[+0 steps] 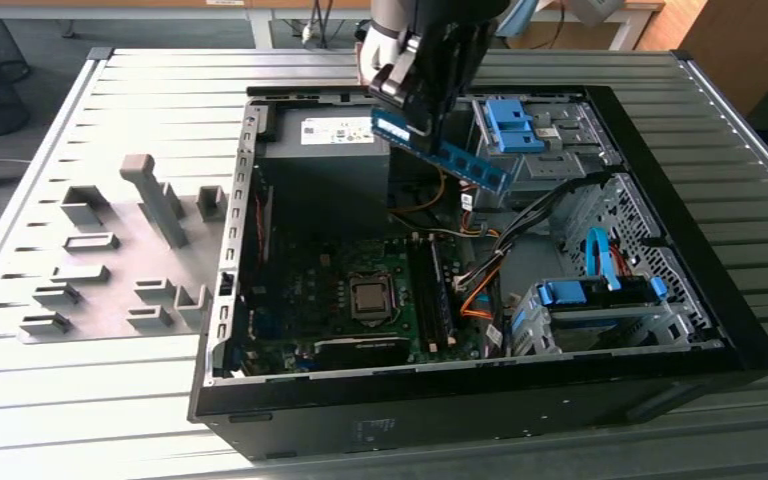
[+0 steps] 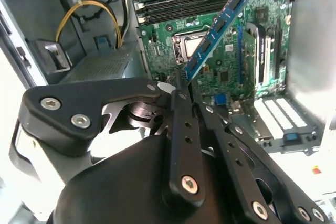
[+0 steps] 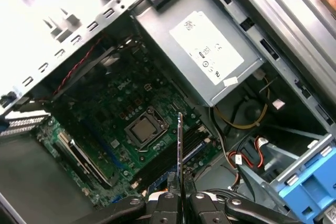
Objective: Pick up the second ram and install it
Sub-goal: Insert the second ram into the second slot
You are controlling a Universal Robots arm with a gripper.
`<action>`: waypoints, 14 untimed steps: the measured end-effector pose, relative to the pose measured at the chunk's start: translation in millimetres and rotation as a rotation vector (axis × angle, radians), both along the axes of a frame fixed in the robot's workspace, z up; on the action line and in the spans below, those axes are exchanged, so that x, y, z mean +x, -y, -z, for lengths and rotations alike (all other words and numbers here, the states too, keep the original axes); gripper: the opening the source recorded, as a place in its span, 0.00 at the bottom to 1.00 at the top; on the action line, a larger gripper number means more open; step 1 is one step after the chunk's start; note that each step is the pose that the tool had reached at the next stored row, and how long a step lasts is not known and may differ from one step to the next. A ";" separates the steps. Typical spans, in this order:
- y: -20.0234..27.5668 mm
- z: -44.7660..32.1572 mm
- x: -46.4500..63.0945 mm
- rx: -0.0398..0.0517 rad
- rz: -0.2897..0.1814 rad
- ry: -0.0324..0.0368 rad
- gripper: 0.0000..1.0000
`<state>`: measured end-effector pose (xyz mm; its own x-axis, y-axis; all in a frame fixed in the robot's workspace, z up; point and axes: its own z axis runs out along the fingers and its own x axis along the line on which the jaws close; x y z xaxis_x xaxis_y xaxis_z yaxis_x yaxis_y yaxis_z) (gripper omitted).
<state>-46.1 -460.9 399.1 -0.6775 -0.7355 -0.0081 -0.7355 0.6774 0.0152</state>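
Note:
My gripper (image 1: 408, 105) hangs over the back part of the open computer case (image 1: 704, 330), shut partway along the second ram (image 1: 448, 155), a thin green-blue strip. In the exterior view the strip slants down toward that view's right, clear above the motherboard (image 1: 344, 285). The second wrist view has the ram (image 2: 218, 27) reaching out from the gripper (image 2: 182, 82) across the board, toward the dark memory slots (image 2: 184, 4). Seen edge-on in the first wrist view, the ram (image 3: 180, 145) rises from the gripper (image 3: 181, 184) beside the processor socket (image 3: 143, 129).
A grey power supply (image 1: 331, 150) fills the case's back corner under the arm. Blue drive caddies (image 1: 518, 125) (image 1: 598, 295) and orange and black cables (image 1: 484, 290) crowd the exterior view's right side. Grey holder blocks (image 1: 131, 250) stand on the slatted table (image 1: 117, 400) at the left.

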 end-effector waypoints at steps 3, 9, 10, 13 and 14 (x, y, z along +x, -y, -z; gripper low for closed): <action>0.0 0.7 0.0 -0.0002 0.050 0.0000 0.14; 0.0 2.0 0.0 -0.0008 0.148 0.0000 0.14; 0.0 2.1 0.0 -0.0009 0.164 0.0000 0.14; 0.0 2.8 0.0 -0.0012 0.210 0.0001 0.14; 0.0 3.0 0.0 -0.0014 0.227 0.0000 0.14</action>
